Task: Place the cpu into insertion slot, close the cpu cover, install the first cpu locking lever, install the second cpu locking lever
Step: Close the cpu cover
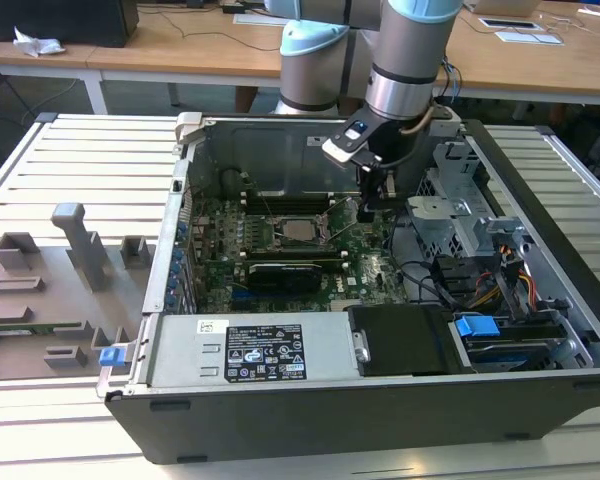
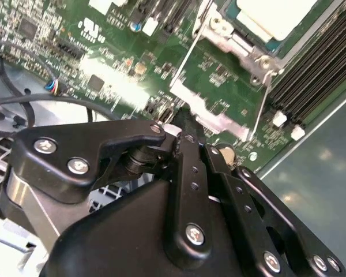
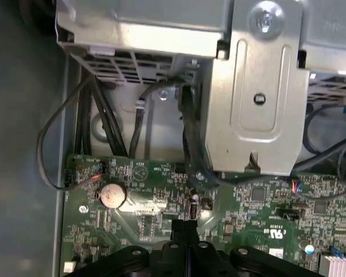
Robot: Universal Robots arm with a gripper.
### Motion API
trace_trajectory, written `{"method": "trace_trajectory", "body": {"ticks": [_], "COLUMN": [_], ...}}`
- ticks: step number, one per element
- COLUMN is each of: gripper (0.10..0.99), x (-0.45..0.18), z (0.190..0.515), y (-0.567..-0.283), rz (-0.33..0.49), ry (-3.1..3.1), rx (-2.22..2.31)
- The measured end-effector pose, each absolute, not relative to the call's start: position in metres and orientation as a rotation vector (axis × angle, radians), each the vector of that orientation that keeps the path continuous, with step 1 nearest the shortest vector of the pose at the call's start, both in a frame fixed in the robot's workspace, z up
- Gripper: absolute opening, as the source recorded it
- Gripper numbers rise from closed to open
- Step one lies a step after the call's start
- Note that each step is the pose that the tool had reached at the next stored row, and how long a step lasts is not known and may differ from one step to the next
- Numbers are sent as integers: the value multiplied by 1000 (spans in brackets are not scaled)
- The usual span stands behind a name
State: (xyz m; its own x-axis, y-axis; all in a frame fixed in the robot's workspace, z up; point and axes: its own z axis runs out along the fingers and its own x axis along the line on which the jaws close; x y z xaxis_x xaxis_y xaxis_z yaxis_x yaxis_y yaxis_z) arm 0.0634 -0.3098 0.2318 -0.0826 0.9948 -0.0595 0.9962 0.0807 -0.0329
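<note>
Cpu (image 1: 302, 229), dull silver top up, seated flat in the insertion slot (image 1: 280, 228) near the middle of the green board (image 1: 220, 240); pale top also seen in the second wrist view (image 2: 271, 17). Cpu cover (image 2: 237, 41) standing open as a silvery frame off the chip, on the gripper's side of the slot. Two thin wire levers (image 2: 187, 52) running out from the slot's corners; latched or free, cannot tell.

Just beside the slot, on the exterior view's right of it: gripper (image 1: 366, 212), pointing down, low over the board. In both wrist views (image 2: 179, 118) (image 3: 184, 228) black fingers (image 3: 180, 231) pressed together, with only a thin seam between them. Nothing is pinched there. No contact with the chip.

Along one side of the slot: long black memory slots (image 2: 311, 63). On the camera side of the slot in the exterior view: black expansion card (image 1: 290, 270), then the labelled power supply (image 1: 265, 350). Farther to the exterior view's right of the slot, past the gripper: grey metal drive cage (image 3: 259, 104) with dark cables (image 3: 104, 115). Near the fingertips on the board: coin cell (image 3: 112, 194). Well apart from the slot, outside the case on the exterior view's left: grey fixture tray (image 1: 40, 290).
</note>
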Motion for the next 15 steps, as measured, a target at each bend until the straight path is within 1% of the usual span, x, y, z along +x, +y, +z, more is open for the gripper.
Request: {"method": "trace_trajectory", "body": {"ticks": [15], "gripper": [106], "x": [28], "z": [232], "y": [-310], "rz": [-100], "ry": [2293], "rx": [2113]}}
